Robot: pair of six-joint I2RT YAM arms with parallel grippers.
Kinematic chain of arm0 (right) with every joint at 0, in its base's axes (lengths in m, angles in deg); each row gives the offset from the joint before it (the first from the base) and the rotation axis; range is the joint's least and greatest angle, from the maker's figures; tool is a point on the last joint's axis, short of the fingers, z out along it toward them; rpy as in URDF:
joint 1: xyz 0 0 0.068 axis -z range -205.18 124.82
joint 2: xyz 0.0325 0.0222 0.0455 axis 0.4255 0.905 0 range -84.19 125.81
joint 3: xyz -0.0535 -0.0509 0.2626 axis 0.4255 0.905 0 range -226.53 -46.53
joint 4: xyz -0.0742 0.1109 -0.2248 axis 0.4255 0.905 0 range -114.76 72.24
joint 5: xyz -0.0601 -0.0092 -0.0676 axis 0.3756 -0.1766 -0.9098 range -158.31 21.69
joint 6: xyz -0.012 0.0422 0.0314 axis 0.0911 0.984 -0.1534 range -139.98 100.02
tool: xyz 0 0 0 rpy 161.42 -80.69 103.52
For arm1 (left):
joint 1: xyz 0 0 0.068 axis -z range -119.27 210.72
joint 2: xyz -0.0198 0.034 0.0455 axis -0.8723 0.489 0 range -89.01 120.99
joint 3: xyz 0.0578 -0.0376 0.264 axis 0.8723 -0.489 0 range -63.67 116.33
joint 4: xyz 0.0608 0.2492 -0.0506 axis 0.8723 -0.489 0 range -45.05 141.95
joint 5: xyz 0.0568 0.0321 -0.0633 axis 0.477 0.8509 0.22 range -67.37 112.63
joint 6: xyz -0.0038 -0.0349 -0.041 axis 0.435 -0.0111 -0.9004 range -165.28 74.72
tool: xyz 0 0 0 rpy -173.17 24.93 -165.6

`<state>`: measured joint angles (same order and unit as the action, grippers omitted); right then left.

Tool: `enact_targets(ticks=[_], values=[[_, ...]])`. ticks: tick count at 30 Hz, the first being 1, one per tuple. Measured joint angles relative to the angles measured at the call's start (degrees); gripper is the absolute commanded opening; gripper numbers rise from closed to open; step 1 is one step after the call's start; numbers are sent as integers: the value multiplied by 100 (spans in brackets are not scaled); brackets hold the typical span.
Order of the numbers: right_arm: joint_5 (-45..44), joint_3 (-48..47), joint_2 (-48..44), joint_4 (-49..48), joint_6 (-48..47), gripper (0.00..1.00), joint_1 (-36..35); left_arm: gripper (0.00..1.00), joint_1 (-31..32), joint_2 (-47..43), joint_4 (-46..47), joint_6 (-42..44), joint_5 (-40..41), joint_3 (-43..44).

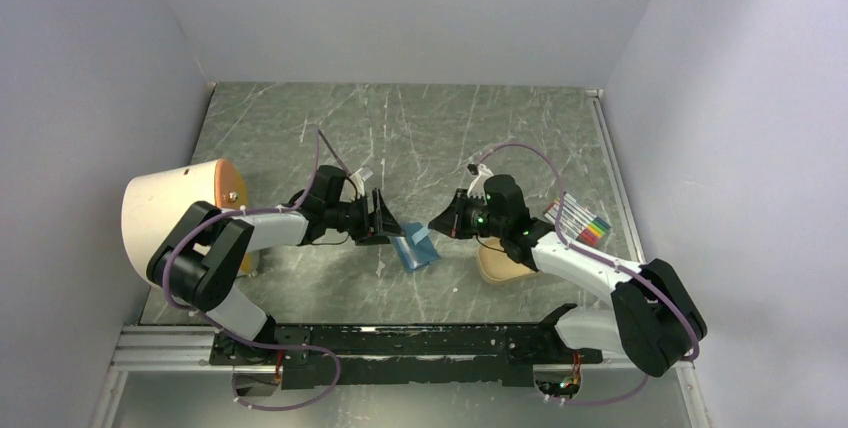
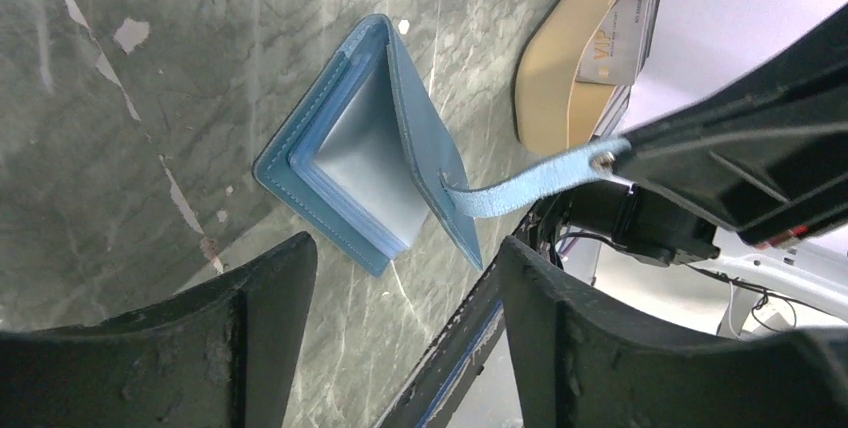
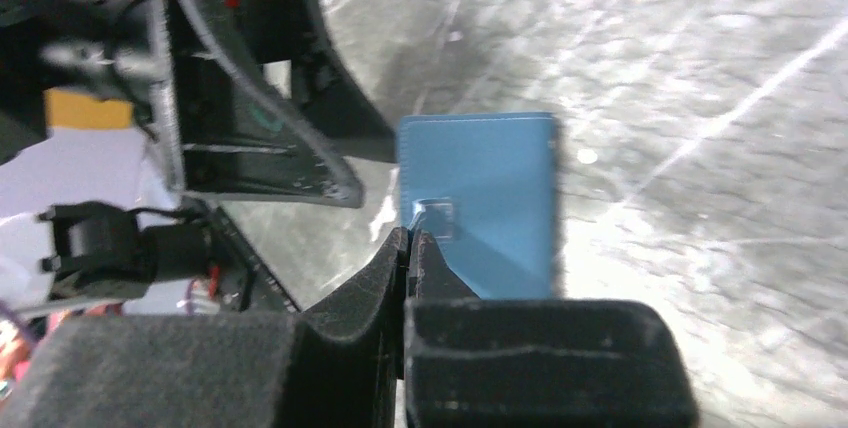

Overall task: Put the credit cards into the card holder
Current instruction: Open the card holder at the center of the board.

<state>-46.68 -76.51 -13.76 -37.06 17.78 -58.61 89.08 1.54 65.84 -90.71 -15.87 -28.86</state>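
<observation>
The teal-blue card holder (image 1: 416, 246) lies on the table between my two grippers. In the left wrist view the card holder (image 2: 360, 163) stands partly open, its top flap lifted by its snap tab (image 2: 520, 188). My right gripper (image 3: 410, 236) is shut on that tab and holds it taut. My left gripper (image 2: 405, 283) is open just short of the holder, with nothing between its fingers. The credit cards (image 2: 618, 40) lie stacked in a tan oval tray (image 2: 548, 78) beyond the holder.
The tan tray (image 1: 500, 266) sits partly under the right arm. A pack of coloured markers (image 1: 582, 221) lies at the right. A large white and orange cylinder (image 1: 175, 213) lies on its side at the left edge. Walls close in three sides.
</observation>
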Motion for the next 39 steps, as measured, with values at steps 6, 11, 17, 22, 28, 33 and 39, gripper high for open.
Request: enact_targets(ticks=[6, 11, 17, 22, 28, 33, 39], values=[[-442, 0, 107, 382, -302, 0, 76, 44, 39, 0, -79, -9, 181, -2], [-531, 2, 168, 413, -398, 0, 208, 38, 98, 0, -380, -20, 413, 109], [-625, 7, 195, 459, -463, 0, 240, 45, 192, 2, -739, 66, 758, 431], [-673, 4, 219, 568, -514, 7, 251, 43, 234, 201, -828, 105, 798, 645], [-938, -256, 20, 1298, -693, 36, 260, 43, 343, 704, -846, 107, 671, 1137], [-1379, -841, -555, 2232, -879, 45, 256, 42, 476, 859, -914, 109, 586, 1609], [-1615, -1342, -894, 2660, -979, 44, -48, 42, 590, 1045, -898, 105, 494, 1816]])
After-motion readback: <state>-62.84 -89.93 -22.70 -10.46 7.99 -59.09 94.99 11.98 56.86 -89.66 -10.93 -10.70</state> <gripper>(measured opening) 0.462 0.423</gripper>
